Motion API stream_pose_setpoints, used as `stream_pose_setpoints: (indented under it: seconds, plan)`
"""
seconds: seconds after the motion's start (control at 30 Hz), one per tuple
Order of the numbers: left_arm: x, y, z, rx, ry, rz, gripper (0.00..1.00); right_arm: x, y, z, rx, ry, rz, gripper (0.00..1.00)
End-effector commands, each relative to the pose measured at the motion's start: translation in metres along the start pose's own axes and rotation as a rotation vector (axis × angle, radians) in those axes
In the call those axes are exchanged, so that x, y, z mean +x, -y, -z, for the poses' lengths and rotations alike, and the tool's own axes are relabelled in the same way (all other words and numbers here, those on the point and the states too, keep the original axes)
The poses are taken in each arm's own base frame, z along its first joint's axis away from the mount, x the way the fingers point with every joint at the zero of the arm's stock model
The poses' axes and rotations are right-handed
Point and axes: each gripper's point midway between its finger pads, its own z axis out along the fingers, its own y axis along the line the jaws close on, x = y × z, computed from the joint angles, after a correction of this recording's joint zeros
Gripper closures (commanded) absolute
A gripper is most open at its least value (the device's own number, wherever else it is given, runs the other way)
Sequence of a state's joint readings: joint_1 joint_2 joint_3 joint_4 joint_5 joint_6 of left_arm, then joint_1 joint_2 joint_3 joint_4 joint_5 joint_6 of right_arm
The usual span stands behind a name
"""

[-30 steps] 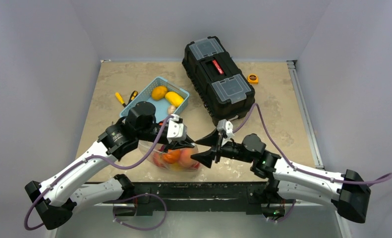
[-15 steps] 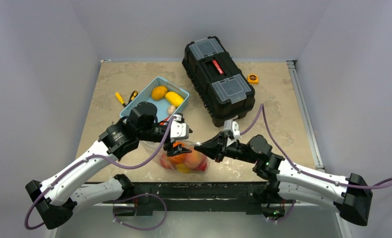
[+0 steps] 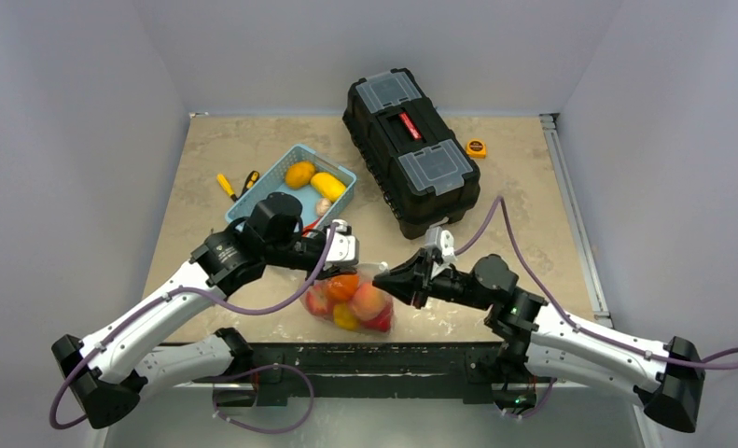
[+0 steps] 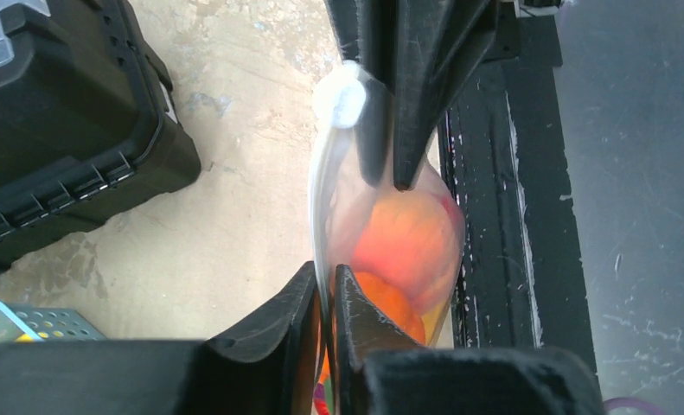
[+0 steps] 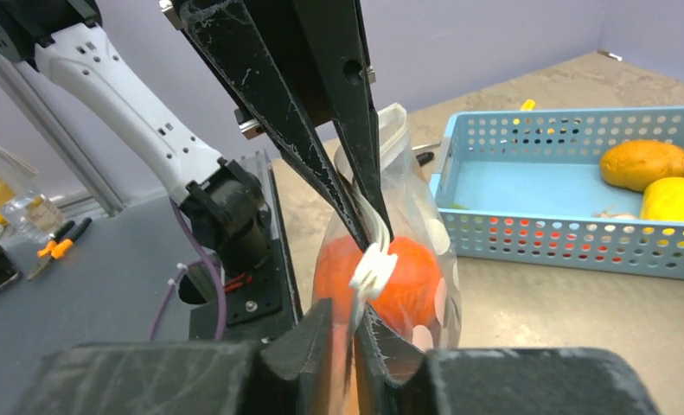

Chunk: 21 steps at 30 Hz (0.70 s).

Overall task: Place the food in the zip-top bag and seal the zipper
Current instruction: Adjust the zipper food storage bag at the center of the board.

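The clear dotted zip-top bag [image 3: 354, 301] hangs near the table's front edge, holding several red, orange and yellow food pieces [image 3: 369, 301]. My left gripper [image 3: 333, 271] is shut on the bag's top edge at its left end; in the left wrist view [image 4: 325, 281] its fingers pinch the white zipper [image 4: 318, 203]. My right gripper [image 3: 387, 277] is shut on the same edge at the right end; in the right wrist view [image 5: 351, 322] it grips just below the white slider [image 5: 373, 268]. More food [image 3: 299, 175] lies in the blue basket [image 3: 344, 175].
A black toolbox [image 3: 411, 149] stands at the back right, with an orange tape measure [image 3: 476, 147] beside it. Yellow-handled tools [image 3: 227, 187] lie left of the basket. The black table-edge rail [image 4: 494, 216] runs just beside the bag.
My right gripper was open beside the bag; it has closed on the bag's zipper edge. The bag and my left gripper have shifted a little lower.
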State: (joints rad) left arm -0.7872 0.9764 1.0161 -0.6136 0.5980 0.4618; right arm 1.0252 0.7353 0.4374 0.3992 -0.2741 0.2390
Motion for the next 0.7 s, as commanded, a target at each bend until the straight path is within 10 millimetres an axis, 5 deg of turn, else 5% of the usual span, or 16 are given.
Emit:
stream_pose_setpoints:
  seconds: [0.0, 0.07, 0.27, 0.67]
  plan:
    - [-0.017, -0.003, 0.004, 0.017, 0.031, -0.029, 0.97, -0.022, 0.003, -0.001, 0.054, -0.045, -0.010, 0.71]
    - [-0.018, -0.003, 0.003, 0.017, 0.030, -0.021, 1.00, -0.026, 0.004, 0.000, 0.090, -0.101, -0.059, 0.53]
    - [-0.029, -0.001, 0.008, 0.012, 0.076, -0.029, 1.00, -0.042, 0.006, 0.008, 0.199, -0.245, -0.154, 0.36]
    - [-0.035, 0.004, 0.009, 0.043, 0.094, -0.014, 1.00, -0.065, 0.011, 0.010, 0.302, -0.441, -0.152, 0.42]
